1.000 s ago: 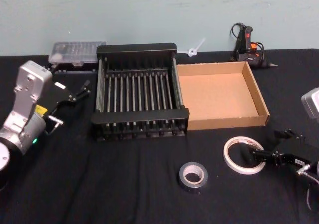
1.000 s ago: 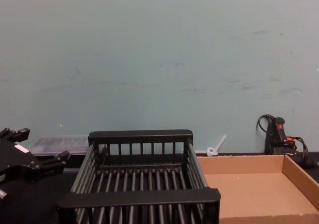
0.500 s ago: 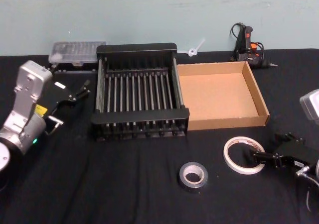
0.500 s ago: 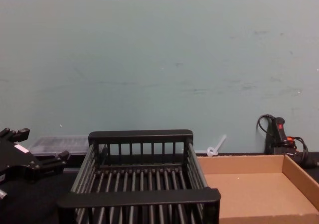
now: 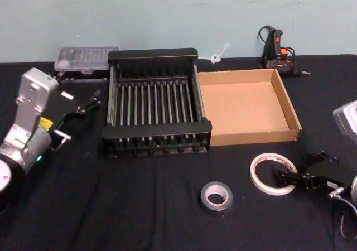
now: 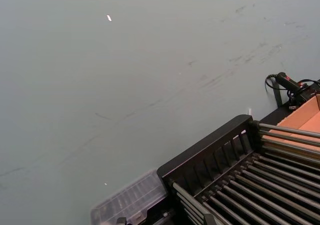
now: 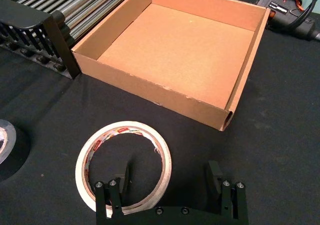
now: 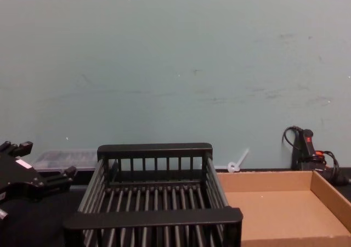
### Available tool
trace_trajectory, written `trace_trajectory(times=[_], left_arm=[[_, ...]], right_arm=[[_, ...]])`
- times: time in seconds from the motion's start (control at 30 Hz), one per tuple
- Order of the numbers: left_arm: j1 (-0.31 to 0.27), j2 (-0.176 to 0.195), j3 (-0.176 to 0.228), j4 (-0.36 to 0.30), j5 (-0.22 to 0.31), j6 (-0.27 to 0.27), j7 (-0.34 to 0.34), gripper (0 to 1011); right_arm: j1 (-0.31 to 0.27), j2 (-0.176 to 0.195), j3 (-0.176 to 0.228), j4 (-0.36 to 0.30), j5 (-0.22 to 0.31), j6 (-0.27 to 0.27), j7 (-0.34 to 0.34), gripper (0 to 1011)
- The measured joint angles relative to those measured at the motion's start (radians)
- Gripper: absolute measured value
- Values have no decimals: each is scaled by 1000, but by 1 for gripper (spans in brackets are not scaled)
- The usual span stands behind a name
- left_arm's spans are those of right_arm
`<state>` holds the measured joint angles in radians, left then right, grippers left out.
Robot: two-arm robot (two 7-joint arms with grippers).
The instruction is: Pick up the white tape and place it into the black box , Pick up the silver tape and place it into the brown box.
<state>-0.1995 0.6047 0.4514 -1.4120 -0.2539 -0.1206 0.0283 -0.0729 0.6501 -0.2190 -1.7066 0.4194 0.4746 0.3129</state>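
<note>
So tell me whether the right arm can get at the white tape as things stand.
Probably yes: the right tool is open at the white tape, one finger inside the ring, one outside, the rim between.

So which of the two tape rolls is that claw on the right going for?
The white tape. The right gripper is open astride its rim, one finger inside the ring. The silver tape lies apart, farther left.

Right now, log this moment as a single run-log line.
right gripper: open, straddling rim of white tape | left gripper: parked beside black box | silver tape: on table | brown box: empty
</note>
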Motion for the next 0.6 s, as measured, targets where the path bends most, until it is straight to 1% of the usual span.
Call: trace_trajectory(times=[0.6], left_arm=[[0,0,0,0,0,0,0,1001]], right_arm=[[9,-8,-8,14,0,4,17,1002]])
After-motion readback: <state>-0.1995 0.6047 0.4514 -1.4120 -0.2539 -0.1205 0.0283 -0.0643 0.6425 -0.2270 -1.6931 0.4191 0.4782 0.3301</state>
